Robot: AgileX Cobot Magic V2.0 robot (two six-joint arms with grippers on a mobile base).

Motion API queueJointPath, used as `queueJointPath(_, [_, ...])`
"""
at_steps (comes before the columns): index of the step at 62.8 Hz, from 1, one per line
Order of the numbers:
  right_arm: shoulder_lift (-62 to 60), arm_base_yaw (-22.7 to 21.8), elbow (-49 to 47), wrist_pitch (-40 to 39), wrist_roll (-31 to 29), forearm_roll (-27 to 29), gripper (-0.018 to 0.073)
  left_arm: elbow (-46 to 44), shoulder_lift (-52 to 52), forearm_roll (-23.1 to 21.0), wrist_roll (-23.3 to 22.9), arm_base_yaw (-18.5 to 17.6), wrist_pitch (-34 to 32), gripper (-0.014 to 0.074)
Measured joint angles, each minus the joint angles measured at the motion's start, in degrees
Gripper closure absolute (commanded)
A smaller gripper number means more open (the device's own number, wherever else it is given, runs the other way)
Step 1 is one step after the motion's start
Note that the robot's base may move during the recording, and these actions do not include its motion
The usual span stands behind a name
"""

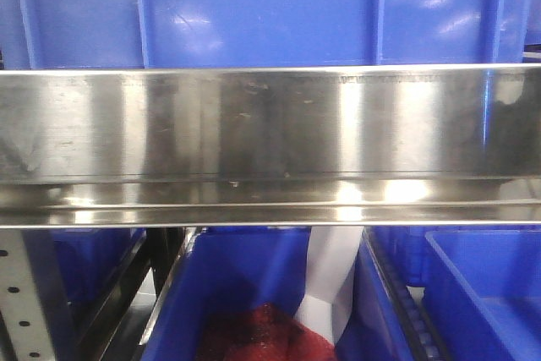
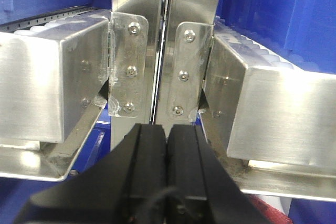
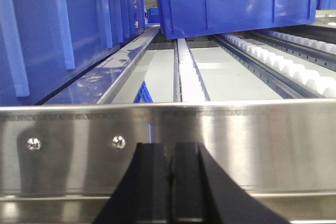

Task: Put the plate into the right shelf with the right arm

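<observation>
Black fingers of the right gripper [image 3: 170,190] sit together at the bottom centre of the right wrist view, nothing between them, just before a brushed steel rail [image 3: 252,145] of the right shelf that spans the frame. Beyond the rail, white roller tracks [image 3: 283,64] run away toward the upper right, with blue bins [image 3: 236,1] above them at the top and along the left edge. The left gripper [image 2: 167,177], at the bottom centre of its own view, likewise has its fingers pressed together and empty, facing bolted steel brackets [image 2: 181,69] in mid frame. From the front view, a wide steel rail [image 1: 270,145] crosses the middle, blue bins above and below it, and something red [image 1: 262,336] lies in the lower one. No view shows the plate.
</observation>
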Motion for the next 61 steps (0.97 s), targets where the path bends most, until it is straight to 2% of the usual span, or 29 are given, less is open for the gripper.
queueJointPath(61, [0.0,0.0,0.0,0.1,0.0,0.0,0.0503,0.0,0.0,0.0,0.0,0.0,0.0,0.0643])
